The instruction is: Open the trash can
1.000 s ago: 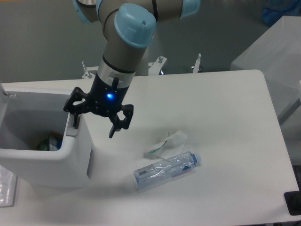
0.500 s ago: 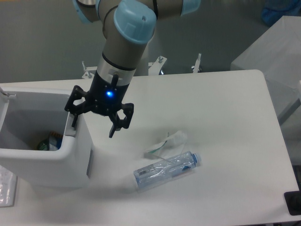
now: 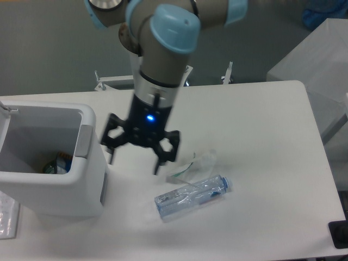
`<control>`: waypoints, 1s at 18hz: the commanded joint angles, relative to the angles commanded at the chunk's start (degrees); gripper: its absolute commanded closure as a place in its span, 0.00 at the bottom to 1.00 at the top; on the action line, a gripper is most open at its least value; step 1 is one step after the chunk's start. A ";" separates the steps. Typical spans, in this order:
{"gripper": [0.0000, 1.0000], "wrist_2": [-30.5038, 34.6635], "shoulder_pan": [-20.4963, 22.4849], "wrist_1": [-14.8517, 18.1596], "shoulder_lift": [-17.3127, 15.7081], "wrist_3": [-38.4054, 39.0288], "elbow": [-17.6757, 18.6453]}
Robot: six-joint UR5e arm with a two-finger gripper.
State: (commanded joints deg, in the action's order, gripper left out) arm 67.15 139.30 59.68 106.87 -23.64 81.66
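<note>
From the fixed camera, the trash can stands at the table's left edge with its top open and litter visible inside. The gripper hangs just right of it, fingers spread apart and empty, above the table. The opening looks done; a clean finish means lifting straight up, clear of the grey button strip and the crushed bottle nearby.

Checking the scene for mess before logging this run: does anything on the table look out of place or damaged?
Yes. A crushed clear bottle lies on its side on the table, with a crumpled clear wrapper beside it. Both sit outside the open trash can, which already holds some litter.
</note>
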 joint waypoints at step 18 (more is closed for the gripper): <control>0.00 17.14 6.95 0.88 9.50 -34.19 -3.26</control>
State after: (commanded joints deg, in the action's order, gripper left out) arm 84.29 146.25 60.56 116.37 -57.83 78.40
